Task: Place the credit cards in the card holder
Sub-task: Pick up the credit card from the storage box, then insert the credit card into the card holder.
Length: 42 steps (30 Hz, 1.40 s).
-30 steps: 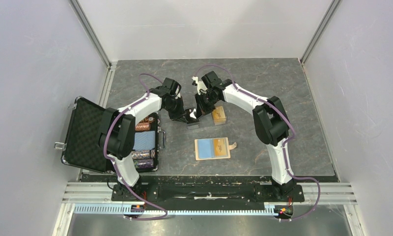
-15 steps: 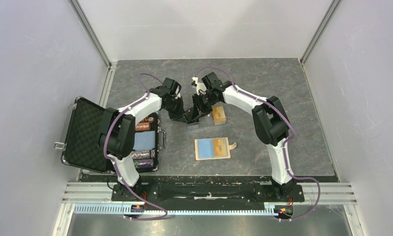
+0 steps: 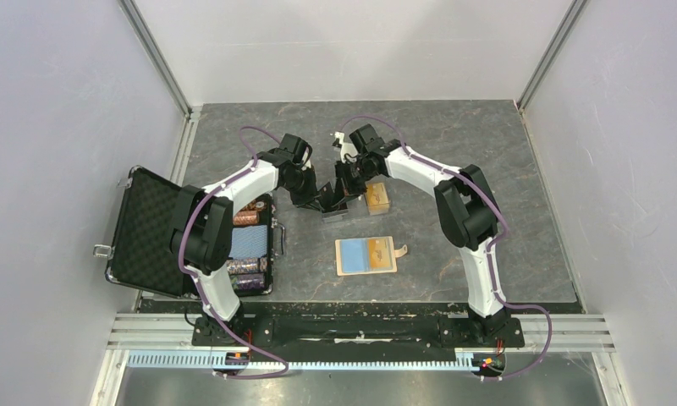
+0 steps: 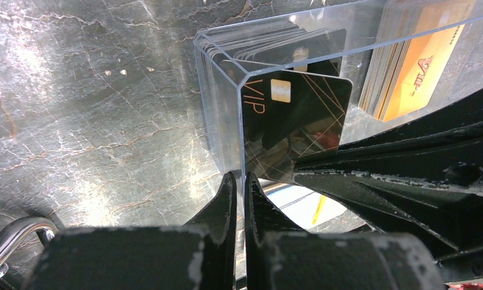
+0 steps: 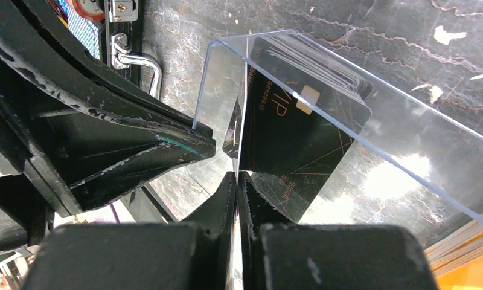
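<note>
Both grippers are working at a clear box of black cards, with the wallet lying open nearer the arm bases.

The left gripper (image 4: 239, 184) is clamping its fingers tight on a corner wall of the clear box (image 4: 218, 109). The right gripper (image 5: 237, 181) is pinching fully closed on the lower corner of one black card (image 4: 296, 115), which is tilting away from the stack of black cards inside the box. A stack of orange cards (image 4: 408, 78) is sitting just beside the clear box. The wallet (image 3: 352, 256) is lying flat on the table (image 3: 487, 152), blue inside facing up, well apart from both grippers. An orange card (image 3: 376, 250) is resting on its right half. A black case (image 3: 145, 233) is standing open at the left.
</note>
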{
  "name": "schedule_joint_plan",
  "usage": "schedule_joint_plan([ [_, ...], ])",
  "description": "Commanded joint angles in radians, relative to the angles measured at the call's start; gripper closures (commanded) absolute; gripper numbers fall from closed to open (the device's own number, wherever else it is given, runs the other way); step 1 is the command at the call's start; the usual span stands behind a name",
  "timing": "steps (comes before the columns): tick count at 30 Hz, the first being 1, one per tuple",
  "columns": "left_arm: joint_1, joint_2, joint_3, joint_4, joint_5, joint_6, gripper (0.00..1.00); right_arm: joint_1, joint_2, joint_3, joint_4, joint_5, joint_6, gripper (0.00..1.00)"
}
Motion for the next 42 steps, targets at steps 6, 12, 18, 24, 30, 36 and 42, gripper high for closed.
schedule_joint_plan([
  [6, -0.003, 0.008, -0.005, 0.004, -0.007, 0.028, 0.98, -0.012, -0.025, 0.026, 0.034, -0.021, -0.019, 0.81],
  [12, -0.004, 0.006, -0.017, 0.004, -0.017, 0.022, 0.98, -0.014, -0.030, 0.035, 0.051, -0.043, 0.005, 1.00],
  [18, 0.010, -0.003, -0.012, -0.004, -0.034, 0.011, 0.98, -0.024, -0.057, 0.038, 0.051, -0.050, 0.011, 1.00],
  [24, 0.037, -0.038, -0.011, -0.028, -0.071, 0.023, 0.98, -0.065, -0.117, 0.007, 0.063, -0.059, 0.018, 1.00],
  [30, 0.041, -0.118, 0.009, -0.020, -0.071, 0.042, 0.57, -0.122, -0.197, -0.059, 0.107, -0.109, 0.030, 1.00],
  [36, 0.048, -0.253, -0.023, 0.162, 0.070, -0.015, 0.27, -0.172, -0.290, -0.134, 0.166, -0.195, 0.054, 1.00],
  [42, 0.053, -0.309, -0.135, 0.503, 0.275, -0.181, 0.14, -0.212, -0.416, -0.268, 0.333, -0.293, 0.169, 1.00],
])
